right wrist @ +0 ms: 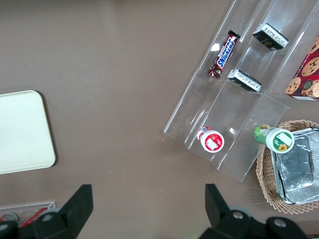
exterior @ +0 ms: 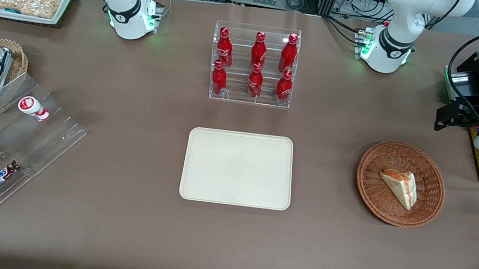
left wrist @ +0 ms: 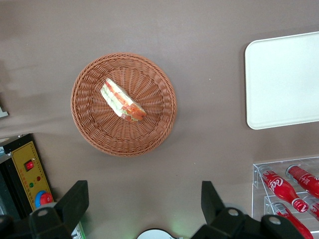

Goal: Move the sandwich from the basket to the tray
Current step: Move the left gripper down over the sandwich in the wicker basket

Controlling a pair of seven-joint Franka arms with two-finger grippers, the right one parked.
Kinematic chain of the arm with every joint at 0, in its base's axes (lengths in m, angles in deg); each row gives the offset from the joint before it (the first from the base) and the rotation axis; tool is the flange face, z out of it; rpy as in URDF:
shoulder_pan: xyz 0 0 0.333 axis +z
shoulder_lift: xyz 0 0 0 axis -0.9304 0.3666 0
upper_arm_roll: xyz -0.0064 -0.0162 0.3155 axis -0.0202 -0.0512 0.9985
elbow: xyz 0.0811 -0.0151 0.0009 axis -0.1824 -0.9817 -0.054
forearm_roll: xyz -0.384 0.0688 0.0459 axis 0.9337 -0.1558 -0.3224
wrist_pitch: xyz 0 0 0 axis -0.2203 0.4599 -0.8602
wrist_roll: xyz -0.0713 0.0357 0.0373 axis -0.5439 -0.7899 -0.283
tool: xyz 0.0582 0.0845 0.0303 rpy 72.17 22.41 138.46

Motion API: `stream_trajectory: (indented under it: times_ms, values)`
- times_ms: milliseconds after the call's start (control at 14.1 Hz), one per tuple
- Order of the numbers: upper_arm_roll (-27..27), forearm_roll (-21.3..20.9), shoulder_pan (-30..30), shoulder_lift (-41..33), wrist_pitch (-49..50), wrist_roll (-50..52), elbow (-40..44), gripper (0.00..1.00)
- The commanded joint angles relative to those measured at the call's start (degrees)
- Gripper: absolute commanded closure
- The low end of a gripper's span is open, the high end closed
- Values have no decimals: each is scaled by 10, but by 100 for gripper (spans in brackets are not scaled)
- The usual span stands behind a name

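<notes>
The left arm's jaws (left wrist: 144,206) stand wide apart and hold nothing, hovering high above the table (exterior: 119,212) toward the working arm's end. The wrist view shows both fingers (left wrist: 75,201) spread with bare brown cloth between them; in the front view only a dark side of the jaws (exterior: 454,117) shows, so the gap cannot be read there.

Below, nearer the front camera, the basket (exterior: 426,212) holds the sandwich (exterior: 401,187), lying on its side near the middle, clear of the rim. The wrist view shows its layered edge (left wrist: 122,101).

The tray (exterior: 238,168) lies flat at the table's middle, well apart from the basket, with open cloth between them. A clear rack of red bottles (exterior: 253,64) stands farther from the front camera than the tray. A yellow control box (left wrist: 30,172) sits near the basket.
</notes>
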Motion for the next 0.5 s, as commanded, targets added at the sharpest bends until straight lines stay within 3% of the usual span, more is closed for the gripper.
stream_trajectory:
  times_ms: [0, 426]
  values:
    - [2, 7, -4, -1, 10, 0, 4, 0]
    - [4, 7, 1, 4, 10, -1, -7, 0]
